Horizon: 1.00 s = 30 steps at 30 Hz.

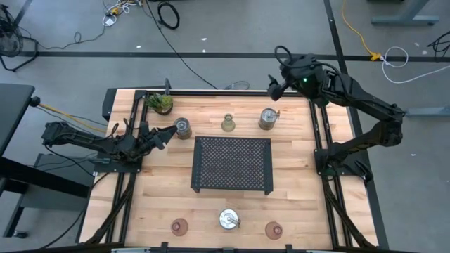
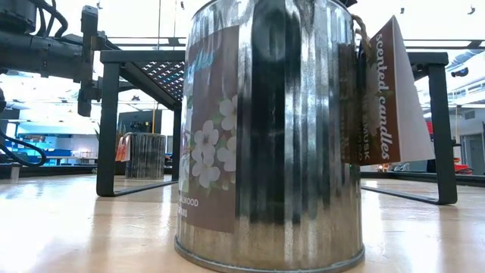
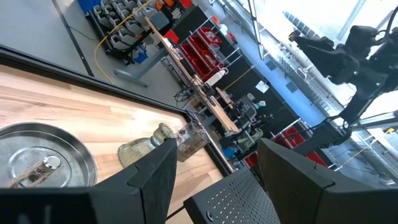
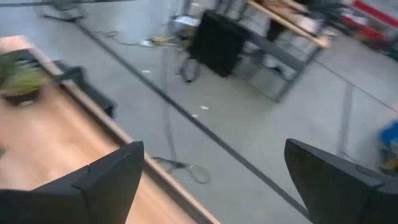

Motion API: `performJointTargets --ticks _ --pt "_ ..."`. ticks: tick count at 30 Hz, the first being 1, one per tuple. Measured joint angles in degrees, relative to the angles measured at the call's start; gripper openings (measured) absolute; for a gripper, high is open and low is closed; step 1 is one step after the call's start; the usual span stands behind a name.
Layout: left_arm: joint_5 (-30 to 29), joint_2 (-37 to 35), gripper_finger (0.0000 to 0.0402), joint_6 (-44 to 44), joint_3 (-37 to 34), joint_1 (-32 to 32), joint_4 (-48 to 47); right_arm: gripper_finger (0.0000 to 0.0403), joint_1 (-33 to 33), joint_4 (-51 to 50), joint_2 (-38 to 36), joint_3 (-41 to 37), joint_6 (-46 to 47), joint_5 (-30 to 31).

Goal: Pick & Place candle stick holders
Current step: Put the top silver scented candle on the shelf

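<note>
Three candle stick holders stand along the far side of the table: a silver cup (image 1: 182, 128), an olive glass one (image 1: 228, 124) and a second silver cup (image 1: 268, 118). Three more stand at the near edge: a reddish glass (image 1: 179, 226), a silver cup (image 1: 228, 219) that fills the low view (image 2: 269, 129), and another reddish glass (image 1: 273, 229). My left gripper (image 1: 167, 133) is open and level, its tips just left of the far-left silver cup (image 3: 43, 165). My right gripper (image 1: 273, 88) hangs open, high over the table's far edge, with nothing between its fingers (image 4: 214, 146). My left gripper has nothing between its fingers. The far-left silver cup's rim (image 3: 87, 163) lies next to the outer side of one finger (image 3: 155, 171), which hides its edge. I cannot tell whether they touch.
A black mesh tray (image 1: 232, 165) on legs stands at the table's middle. A small green plant (image 1: 160, 103) sits at the far left corner. A black frame (image 1: 211, 93) runs along the table's edges. Cables lie on the floor beyond.
</note>
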Motion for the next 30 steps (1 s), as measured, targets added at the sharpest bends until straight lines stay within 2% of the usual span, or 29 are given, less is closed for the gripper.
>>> performJointTargets --ticks 4,9,21,25,30 --pt "0.0 0.0 0.0227 0.0 0.0 0.0 0.0 0.0399 0.4 -1.9 -0.2 0.0 7.0 6.1" --pt "0.0 0.0 0.0227 0.0 0.0 0.0 0.0 0.0397 0.4 -2.9 -0.4 0.0 8.2 5.0" --pt "0.0 0.0 0.0227 0.0 0.0 0.0 0.0 0.04 -0.2 -6.1 -0.5 0.0 16.5 10.3" --pt "0.0 0.0 0.0227 -0.1 0.0 0.0 0.0 0.0399 -5.9 -9.7 -0.4 0.0 26.7 -1.4" --pt "0.0 0.0 0.0227 -1.5 0.0 0.0 0.0 0.0398 -17.7 -15.7 1.0 0.0 24.5 -17.7"
